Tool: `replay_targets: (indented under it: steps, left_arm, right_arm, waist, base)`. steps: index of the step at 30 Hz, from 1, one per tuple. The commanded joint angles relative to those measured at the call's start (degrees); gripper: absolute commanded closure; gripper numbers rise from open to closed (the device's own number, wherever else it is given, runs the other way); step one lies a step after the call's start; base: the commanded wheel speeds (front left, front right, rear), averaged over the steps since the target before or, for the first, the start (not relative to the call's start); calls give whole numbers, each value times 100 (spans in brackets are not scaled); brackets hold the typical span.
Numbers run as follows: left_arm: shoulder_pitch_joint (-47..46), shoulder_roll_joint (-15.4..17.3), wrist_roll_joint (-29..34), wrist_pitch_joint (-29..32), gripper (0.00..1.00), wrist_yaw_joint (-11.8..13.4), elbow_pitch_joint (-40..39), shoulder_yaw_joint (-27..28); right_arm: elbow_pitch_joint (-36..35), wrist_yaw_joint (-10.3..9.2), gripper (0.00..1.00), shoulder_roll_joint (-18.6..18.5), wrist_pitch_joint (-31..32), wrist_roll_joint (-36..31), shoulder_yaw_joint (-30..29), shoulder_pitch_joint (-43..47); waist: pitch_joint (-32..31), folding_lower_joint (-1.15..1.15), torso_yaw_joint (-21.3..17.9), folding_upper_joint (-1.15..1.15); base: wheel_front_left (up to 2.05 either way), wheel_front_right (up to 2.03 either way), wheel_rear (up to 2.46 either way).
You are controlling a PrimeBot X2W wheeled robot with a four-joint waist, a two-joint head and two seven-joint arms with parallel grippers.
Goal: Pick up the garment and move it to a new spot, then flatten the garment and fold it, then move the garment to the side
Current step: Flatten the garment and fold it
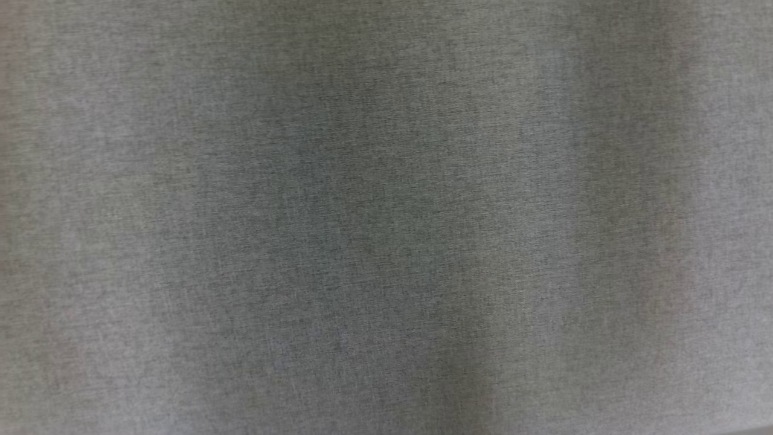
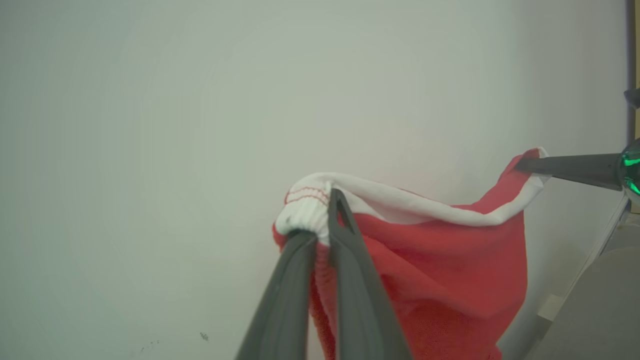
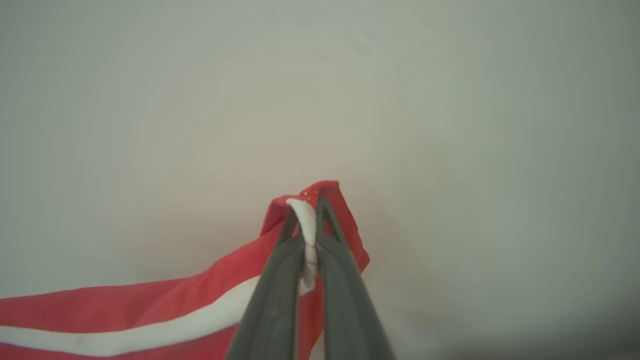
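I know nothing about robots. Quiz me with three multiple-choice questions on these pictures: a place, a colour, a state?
1. Where does the left tool grip the garment?
A. its white band
B. mid red cloth
C. a loose thread
2. The garment's colours?
A. blue, yellow
B. red, white
C. all black
3. How is the garment?
A. folded flat
B. in a basket
C. hanging between both tools
Answers: 1 A, the fingers pinch the white band; 2 B, red cloth with white edging; 3 C, the right tool grips it too, cloth sagging between.

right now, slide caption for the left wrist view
Left claw and right claw pinch the white band of the red garment
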Motion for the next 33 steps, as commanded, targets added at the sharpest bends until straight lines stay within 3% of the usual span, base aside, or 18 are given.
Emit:
replay_targets:
  steps: [1, 8, 14, 18, 25, 33]
  left_arm:
    - [32, 37, -122, -82, 100, 14, 26, -15]
    - [710, 216, -673, -424, 100, 14, -186, -382]
    - [2063, 405, -1035, -696, 100, 14, -664, -507]
    - [3119, 495, -1012, -725, 100, 34, -1192, -136]
    - [5426, 766, -450, -720, 100, 504, -2533, 714]
    - [7651, 669, 80, -719, 100, 961, -3726, 1170]
  right_arm:
    - [-1, -13, 100, -33, -36, 35, 6, 69]
    - [-176, -13, 100, -15, 75, 279, 88, 726]
    - [-806, -13, 100, -85, 302, 623, 420, 2202]
    - [-1469, -13, 100, -207, 573, 937, 722, 3460]
    - [-2707, -13, 100, -425, 940, 1541, 1011, 5721]
    - [-3875, -13, 100, -394, 1191, 1969, 772, 7913]
  waist:
    - [16, -1, -35, -1]
    - [-307, -1, -86, -1]
    - [-1057, -1, -24, -1]
    - [-1568, -1, 17, -1]
    - [-2394, -1, 18, -1]
    - [-3005, -1, 126, -1]
  base:
    - [0, 0, 0]
    - [0, 0, 0]
    - [0, 0, 0]
    - [0, 0, 0]
    - [0, 0, 0]
    - [0, 0, 0]
